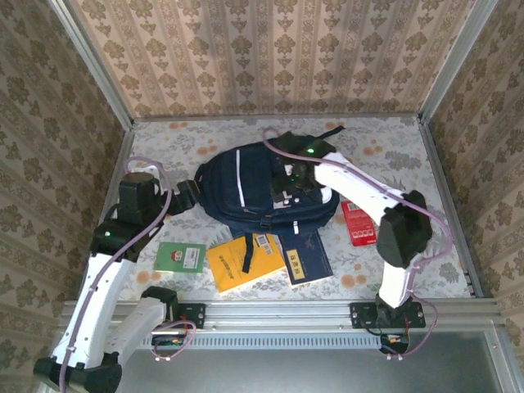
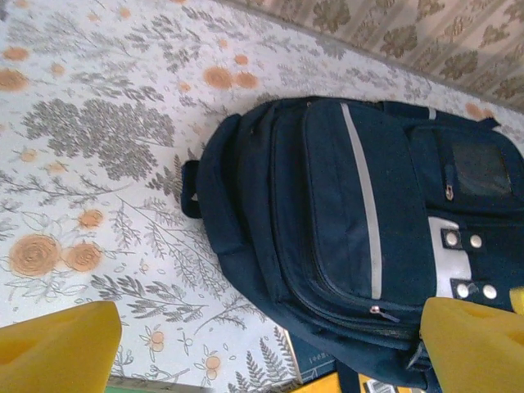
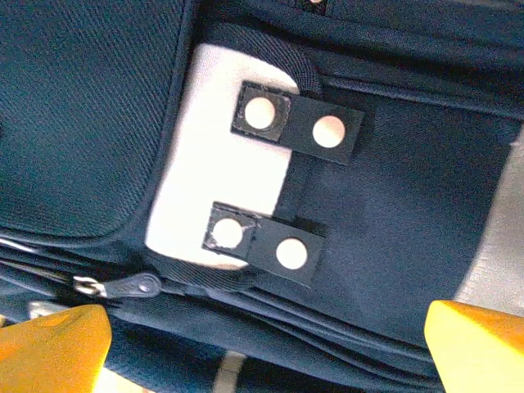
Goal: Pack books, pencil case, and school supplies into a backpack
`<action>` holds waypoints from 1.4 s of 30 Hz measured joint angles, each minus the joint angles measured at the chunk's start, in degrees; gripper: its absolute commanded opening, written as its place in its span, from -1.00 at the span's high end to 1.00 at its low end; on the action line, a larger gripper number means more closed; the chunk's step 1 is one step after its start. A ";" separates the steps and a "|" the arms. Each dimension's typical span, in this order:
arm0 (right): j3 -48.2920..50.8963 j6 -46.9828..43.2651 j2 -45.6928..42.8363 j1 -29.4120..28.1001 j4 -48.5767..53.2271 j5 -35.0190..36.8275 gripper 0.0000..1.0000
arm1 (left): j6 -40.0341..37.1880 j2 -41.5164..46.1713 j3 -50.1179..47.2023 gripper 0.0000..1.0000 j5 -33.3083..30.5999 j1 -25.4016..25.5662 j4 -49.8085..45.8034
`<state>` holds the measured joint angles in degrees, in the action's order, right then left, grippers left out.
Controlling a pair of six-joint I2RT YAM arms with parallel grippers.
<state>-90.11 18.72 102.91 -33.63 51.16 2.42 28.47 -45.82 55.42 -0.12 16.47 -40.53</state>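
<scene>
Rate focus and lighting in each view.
Top view: soft, even light, backpack dark and short on detail. Left wrist view: backpack sharp, yellow fingers blurred. Right wrist view: weave crisp, white patch nearly washed out.

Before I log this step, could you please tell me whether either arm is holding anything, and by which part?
Nothing is held. The left fingers stand open near the backpack, the right fingers open over its white patch.
</scene>
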 measured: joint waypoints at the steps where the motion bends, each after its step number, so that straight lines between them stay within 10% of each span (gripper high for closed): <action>1: 2.58 1.22 -1.07 1.40 -3.65 -3.21 -0.90 | 0.00 -0.52 -0.33 -0.89 0.70 0.00 0.33; 14: 5.64 9.90 7.43 4.57 -27.50 -23.98 -0.16 | 0.85 -23.96 0.28 -0.36 9.35 1.01 9.64; 42: -15.34 6.84 23.89 4.48 -17.88 -24.30 -0.36 | 2.12 -58.69 16.24 0.46 14.34 1.44 19.04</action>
<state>-105.45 25.56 126.80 -29.15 33.28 -21.89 30.59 -104.51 71.66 14.22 17.91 -21.50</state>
